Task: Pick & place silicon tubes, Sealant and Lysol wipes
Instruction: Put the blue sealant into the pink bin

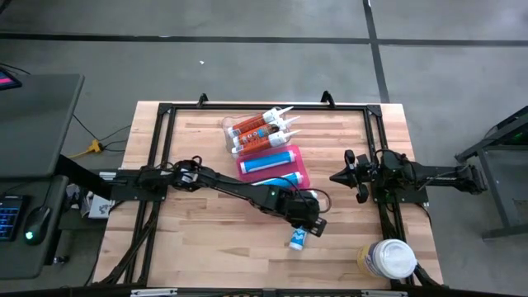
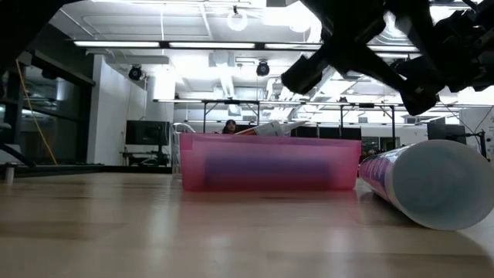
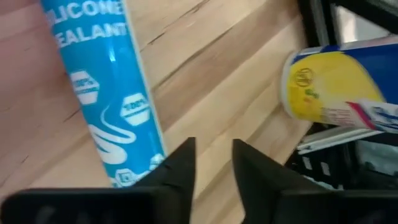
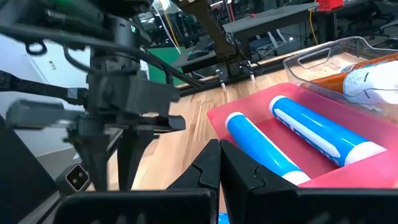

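High view shows the Lysol wipes (image 1: 388, 258) standing at the lower right of the frame, near the worktop (image 1: 198, 239) edge. A blue sealant tube (image 1: 298, 239) lies left of it at lower centre, under the left claw (image 1: 312, 224), whose fingers are slightly apart beside the tube, not clamped on it. Above, a pink tray (image 1: 302, 171) holds two blue tubes (image 1: 268, 165); a clear tray (image 1: 227, 125) behind holds orange-and-white tubes (image 1: 262, 132). The right claw (image 1: 337, 176), fingers together, hovers right of the pink tray.
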{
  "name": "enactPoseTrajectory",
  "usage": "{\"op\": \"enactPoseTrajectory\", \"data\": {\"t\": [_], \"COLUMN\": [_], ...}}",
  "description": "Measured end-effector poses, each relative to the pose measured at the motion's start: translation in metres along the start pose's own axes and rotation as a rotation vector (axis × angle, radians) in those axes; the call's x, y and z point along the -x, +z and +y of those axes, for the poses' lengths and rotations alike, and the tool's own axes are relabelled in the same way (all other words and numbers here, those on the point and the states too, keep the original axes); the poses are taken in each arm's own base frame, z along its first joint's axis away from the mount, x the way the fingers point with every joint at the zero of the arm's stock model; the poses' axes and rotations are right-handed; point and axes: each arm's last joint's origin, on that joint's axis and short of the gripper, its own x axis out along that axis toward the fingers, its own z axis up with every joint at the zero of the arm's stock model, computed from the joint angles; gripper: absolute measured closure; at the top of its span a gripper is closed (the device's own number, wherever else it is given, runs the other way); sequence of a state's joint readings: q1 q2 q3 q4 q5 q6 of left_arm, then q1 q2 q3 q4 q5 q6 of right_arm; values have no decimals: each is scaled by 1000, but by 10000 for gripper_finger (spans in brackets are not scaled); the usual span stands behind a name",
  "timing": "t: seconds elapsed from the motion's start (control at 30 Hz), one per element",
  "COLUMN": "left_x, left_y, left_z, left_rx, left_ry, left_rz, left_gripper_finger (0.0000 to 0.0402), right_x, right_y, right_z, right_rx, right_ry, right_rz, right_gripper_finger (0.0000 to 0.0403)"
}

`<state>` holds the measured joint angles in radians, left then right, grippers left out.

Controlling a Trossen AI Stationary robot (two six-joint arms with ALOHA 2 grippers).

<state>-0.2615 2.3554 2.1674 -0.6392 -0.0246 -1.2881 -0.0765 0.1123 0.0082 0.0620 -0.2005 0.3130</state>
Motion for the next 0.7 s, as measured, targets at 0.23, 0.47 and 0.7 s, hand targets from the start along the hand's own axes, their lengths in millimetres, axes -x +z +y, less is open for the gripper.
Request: {"op": "enactPoseTrajectory", "data": {"t": [0.23,0.47,0.7], "left_x": [2,2,3], "left_y": [3,10,8], "left_z": [-1,10,13], "left_rx": [8,80,84], "left_ry": [-16,54,100], "left_rz": [31,90,78], "left_gripper_finger": [175,132,131], "right_x": [0,0,0], "right_y": [0,0,0], "right_z": [0,0,0], "right_rx": [0,0,0], "right_ry": [0,0,0], "right_rz": [-1,-1,-1], "right_gripper_finger": [402,402,402]}}
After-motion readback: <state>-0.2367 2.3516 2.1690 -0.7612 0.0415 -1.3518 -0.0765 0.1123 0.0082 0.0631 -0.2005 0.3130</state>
